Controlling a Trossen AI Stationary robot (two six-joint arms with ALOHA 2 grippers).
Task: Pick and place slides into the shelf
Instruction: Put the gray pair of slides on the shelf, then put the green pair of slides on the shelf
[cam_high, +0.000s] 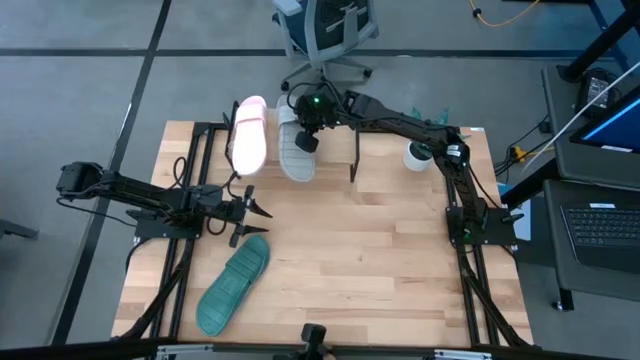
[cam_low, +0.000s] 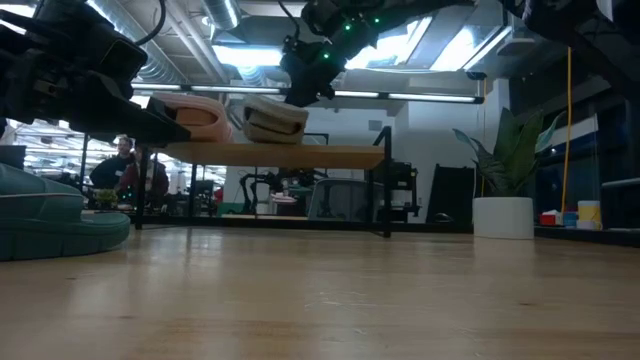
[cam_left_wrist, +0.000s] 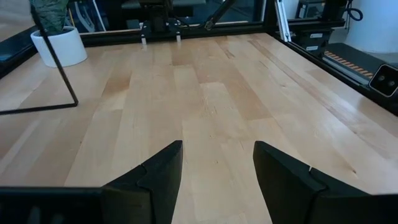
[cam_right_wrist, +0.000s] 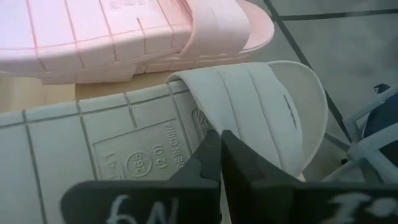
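Two moulded rubber sandals, a pale pink slide (cam_high: 248, 134) and a grey ribbed-sole slide (cam_high: 294, 152), are seen lying side by side on the low shelf of light wooden plank and thin black legs (cam_high: 335, 152) at the worktop's (cam_high: 380, 250) far edge. The remaining teal green ribbed rubber slide (cam_high: 232, 284) is left on the worktop near the front left corner.

The right gripper (cam_high: 307, 141) is held over the grey slide with its jaws clenched shut just above the sole beside the strap; nothing is seen gripped between them. The left gripper (cam_high: 254, 208) hovers above bare wood between the shelf and the teal slide, its jaws spread apart and empty.

The slides are judged light, soft and springy, unlikely to be damaged, with ribbing that should resist slipping. The wide strap or a sole edge is judged the best place to be taken hold of.

The shelved pair are laid with long axes running front to back, roughly parallel. The teal slide is laid strap upward on a diagonal, one end angled toward the shelf; which end is the toe cannot be told.
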